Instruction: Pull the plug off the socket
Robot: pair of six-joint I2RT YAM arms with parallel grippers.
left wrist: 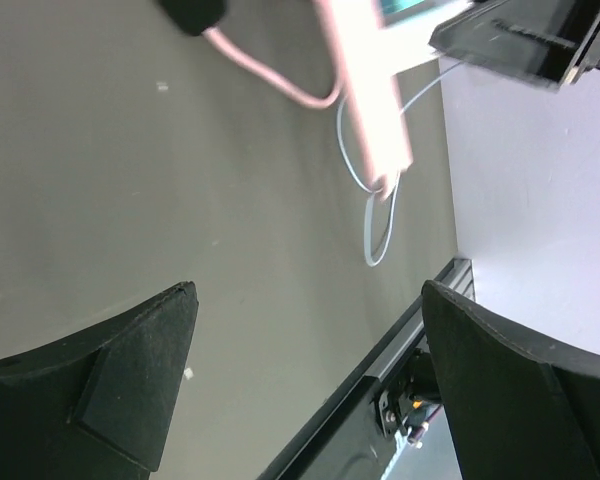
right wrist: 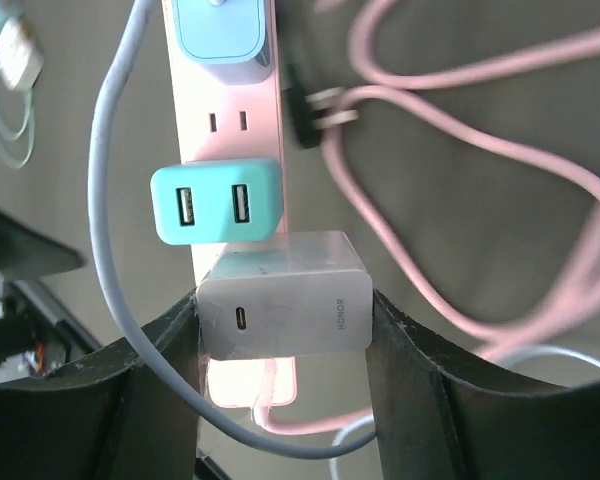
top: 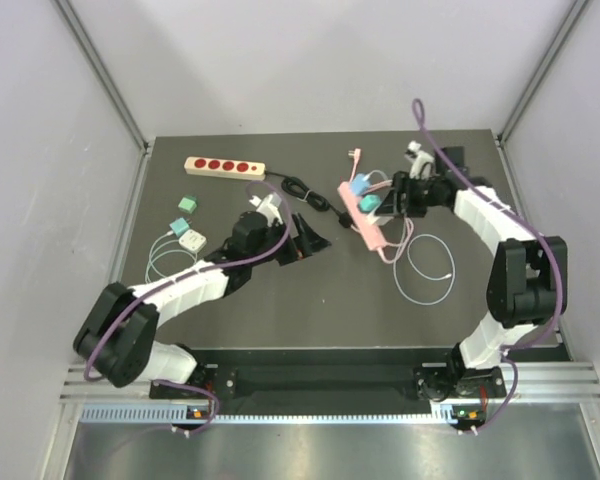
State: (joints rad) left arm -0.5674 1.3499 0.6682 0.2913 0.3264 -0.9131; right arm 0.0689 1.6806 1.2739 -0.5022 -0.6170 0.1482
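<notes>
While the left hand hangs wide open over the worktop, the right hand clamps the white charger, seated in the pink power strip. It looks light, rigid and slick, so squeeze the flat sides and pull straight.

**White Shells, Black Joints, Purple Cables**

The left arm and right arm share one build: rounded white link shells joined by bulky black joints. A thin purple cable trails along each arm in loose loops. The left gripper and right gripper carry broad, matte black, wedge-shaped fingers with bevelled edges.
</notes>
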